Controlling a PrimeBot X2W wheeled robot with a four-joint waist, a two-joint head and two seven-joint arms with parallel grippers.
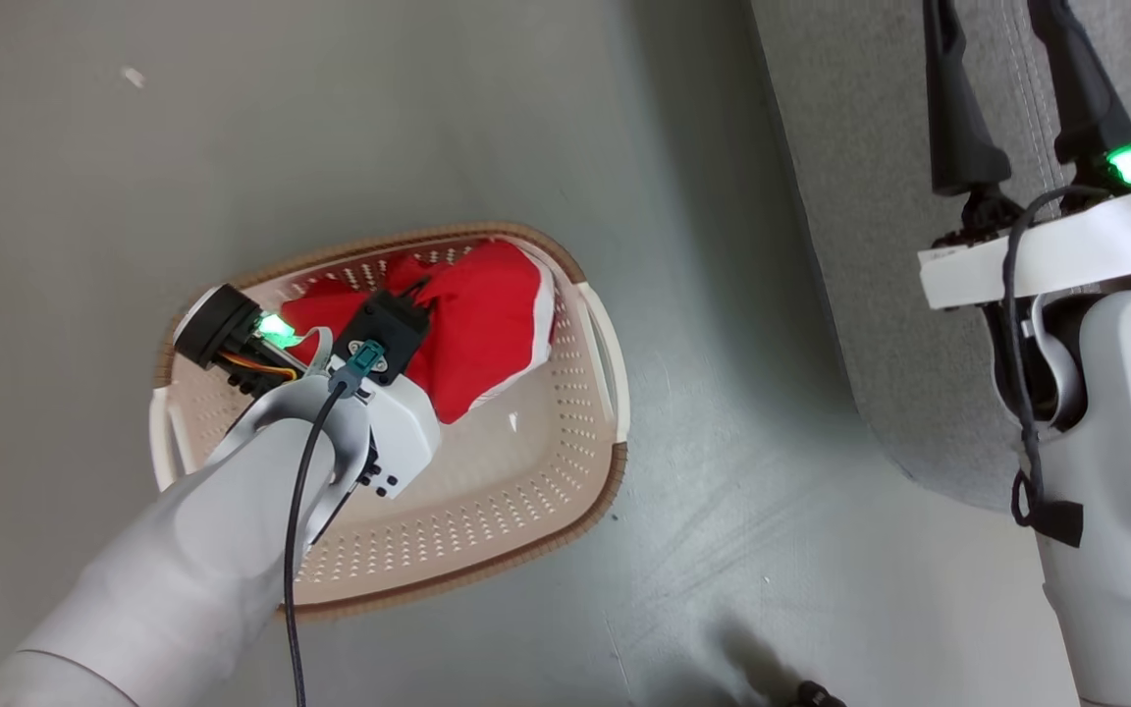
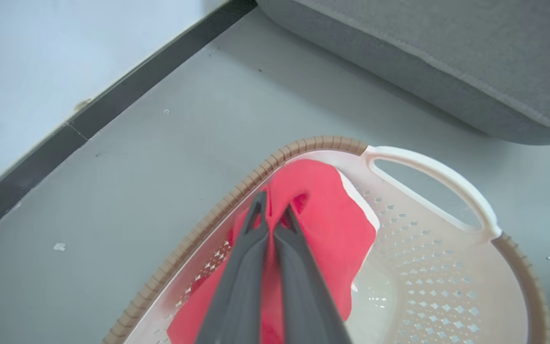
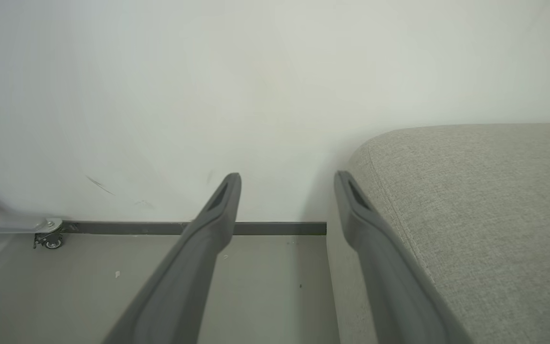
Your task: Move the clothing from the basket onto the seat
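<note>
Down in the basket (image 1: 611, 363), on the floor (image 1: 723, 491) just beside the seat (image 1: 860, 196), your left gripper (image 2: 274, 210) has its fingers pinched together on a fold of the clothing (image 2: 327, 220), which lies bunched against the basket's far wall, white trim showing. Over by the seat's edge, your right gripper (image 3: 287, 184) stands with fingers spread wide, holding nothing.

Soft cloth clothing (image 1: 487, 324); smooth plastic basket (image 1: 526, 491); coarse-woven fabric seat (image 3: 485, 215).
</note>
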